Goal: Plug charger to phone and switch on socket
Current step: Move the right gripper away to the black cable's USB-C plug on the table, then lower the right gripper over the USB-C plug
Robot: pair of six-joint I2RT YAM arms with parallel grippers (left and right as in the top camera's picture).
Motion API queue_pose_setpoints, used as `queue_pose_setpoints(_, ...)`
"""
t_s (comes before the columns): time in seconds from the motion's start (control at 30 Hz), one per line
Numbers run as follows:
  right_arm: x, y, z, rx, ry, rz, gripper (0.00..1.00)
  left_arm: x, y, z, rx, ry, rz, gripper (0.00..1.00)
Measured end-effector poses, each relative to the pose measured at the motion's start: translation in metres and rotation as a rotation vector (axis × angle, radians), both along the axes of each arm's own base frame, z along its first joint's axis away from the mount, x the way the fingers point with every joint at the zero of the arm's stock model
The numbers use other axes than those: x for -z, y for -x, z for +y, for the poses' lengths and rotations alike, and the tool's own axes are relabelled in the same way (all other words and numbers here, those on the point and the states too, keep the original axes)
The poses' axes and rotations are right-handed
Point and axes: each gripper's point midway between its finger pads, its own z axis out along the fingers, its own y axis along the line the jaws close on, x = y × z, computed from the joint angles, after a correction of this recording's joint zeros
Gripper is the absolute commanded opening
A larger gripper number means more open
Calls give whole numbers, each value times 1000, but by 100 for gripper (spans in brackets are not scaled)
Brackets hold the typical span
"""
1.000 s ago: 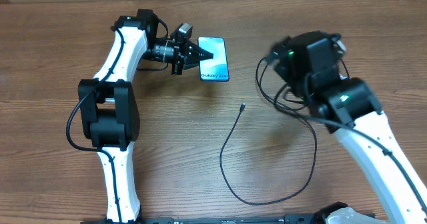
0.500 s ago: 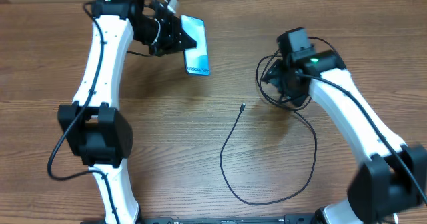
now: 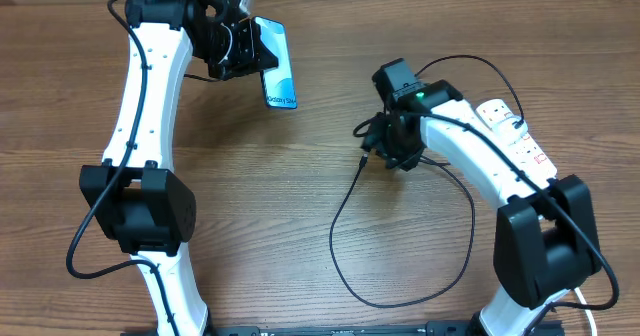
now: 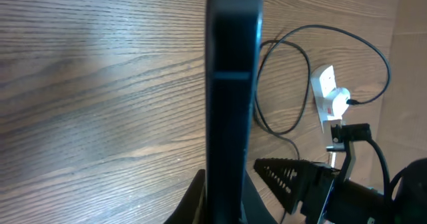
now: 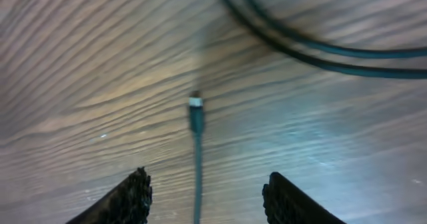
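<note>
Fingers of your left gripper (image 3: pixel 258 54) are clamped on the phone (image 3: pixel 280 76). They hold it lifted above the far left part of the worktop (image 3: pixel 250 206), tilted, with the blue screen toward the overhead camera. In the left wrist view you see only its dark edge. Fingers of your right gripper (image 5: pixel 208 184) stand apart, low over the wood, one on each side of the charger (image 5: pixel 197 151), and they do not touch it. Its tip (image 5: pixel 195 111) lies flat just ahead of them, well apart from the phone.

I judge that you are at the step of picking up the charger end; plugging and switching are not yet done. For the next move, close on the cable just behind the tip, so that the plug is free in front of the fingers. Hold it straight, because such a thin cable can turn in the grip. After that the tip must meet the port of the phone; which edge carries the port, I cannot tell.

By count: one phone, one charger with one free tip, one socket (image 3: pixel 510 121) at the right side, and two grippers. The outlets on the socket I cannot count.
</note>
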Motion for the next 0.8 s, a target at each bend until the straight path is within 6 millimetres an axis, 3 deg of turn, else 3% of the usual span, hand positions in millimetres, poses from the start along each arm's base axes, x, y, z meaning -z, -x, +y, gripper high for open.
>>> queue_pose_setpoints(0.23,19,8,8,5,-11,1,47,1,0,1,-4,-11,-1,4)
queue_pose_setpoints(0.43,21,6,9,21,-18,-7,46,1,0,1,-4,-10,-1,4)
queue_pose_setpoints(0.73,33,21,9,-16,1,87,45,1,0,1,-4,-10,-1,4)
queue_pose_setpoints(0.8,38,23,11,-24,8,123,40,1,0,1,-3,-10,-1,4)
